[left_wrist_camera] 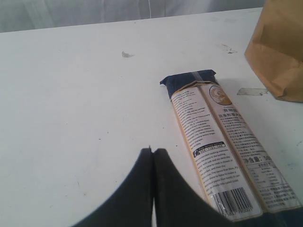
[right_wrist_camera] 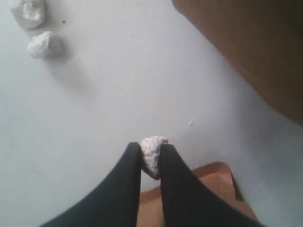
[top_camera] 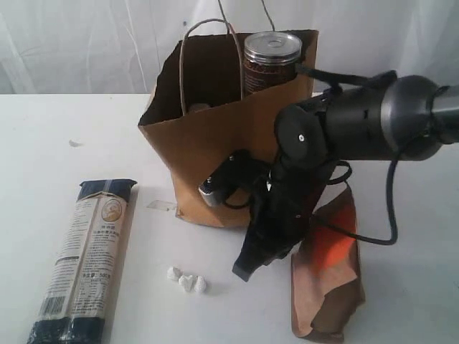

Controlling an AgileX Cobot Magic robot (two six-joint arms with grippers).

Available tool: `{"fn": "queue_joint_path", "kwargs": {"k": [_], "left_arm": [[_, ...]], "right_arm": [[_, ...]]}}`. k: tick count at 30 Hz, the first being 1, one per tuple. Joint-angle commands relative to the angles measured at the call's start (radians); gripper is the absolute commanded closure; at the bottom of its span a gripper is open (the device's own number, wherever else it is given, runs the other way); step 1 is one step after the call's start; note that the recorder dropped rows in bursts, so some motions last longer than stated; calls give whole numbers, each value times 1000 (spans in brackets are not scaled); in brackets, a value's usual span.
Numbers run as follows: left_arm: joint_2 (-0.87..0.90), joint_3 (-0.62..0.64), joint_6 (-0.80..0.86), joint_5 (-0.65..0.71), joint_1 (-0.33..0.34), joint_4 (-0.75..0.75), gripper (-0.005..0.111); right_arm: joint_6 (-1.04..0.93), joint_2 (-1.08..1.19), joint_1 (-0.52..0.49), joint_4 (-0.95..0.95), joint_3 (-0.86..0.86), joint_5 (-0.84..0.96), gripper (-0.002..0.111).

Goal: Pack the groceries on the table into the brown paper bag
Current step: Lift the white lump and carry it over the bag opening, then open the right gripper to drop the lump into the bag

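The brown paper bag (top_camera: 215, 143) stands upright mid-table, and the large gold-lidded jar (top_camera: 271, 61) pokes out of its top. The dark-blue pasta packet (top_camera: 82, 258) lies flat at the front left, right beside my left gripper (left_wrist_camera: 152, 151), which is shut and empty. The brown pouch with the orange label (top_camera: 330, 265) lies at the front right of the bag. Just above the table between bag and pouch, my right gripper (right_wrist_camera: 151, 150) is shut on a small white lump (right_wrist_camera: 152, 156). The carton, yellow-grain jar and tin are out of view.
More small white lumps (top_camera: 186, 281) sit on the white table (top_camera: 57, 136) in front of the bag, left of my right gripper (top_camera: 242, 272). The right arm crosses in front of the bag's right corner. A strip of clear tape (left_wrist_camera: 251, 91) lies by the bag's base.
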Motion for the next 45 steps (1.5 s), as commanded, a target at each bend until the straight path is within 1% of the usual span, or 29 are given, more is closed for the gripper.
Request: {"fn": "queue_joint_path", "kwargs": {"k": [1,4,8,12,14,16,21,25,30,34,37,42,45], "left_arm": [[-5,3,0,1,1,-10,107],[-5,3,0,1,1,-10,107],[-5,3,0,1,1,-10,107],[-5,3,0,1,1,-10,107],[-5,3,0,1,1,-10,107],[-5,3,0,1,1,-10,107],[-5,3,0,1,1,-10,107],[-5,3,0,1,1,-10,107],[-5,3,0,1,1,-10,107],[-5,3,0,1,1,-10,107],[-5,3,0,1,1,-10,107],[-5,3,0,1,1,-10,107],[-5,3,0,1,1,-10,107]], "right_arm": [[15,-86,-9,4,5,95,97],[42,-162,-9,9,8,137,97],[55,-306,-9,24,60,134,97],[57,-418,-9,24,74,121,97],[66,-473,-9,4,70,94,97],[127,-529,-9,-53,54,65,97],[221,-594,-9,-151,-24,63,97],[236,-574,-9,-168,-113,69,97],[250,-495,-11,-198,-216,69,97],[300,-402,-11,-295,-287,72,97],[325,-343,-11,-360,-329,100,97],[319,-280,-11,-360,-364,125,97],[319,-262,-11,-360,-373,121,90]]}}
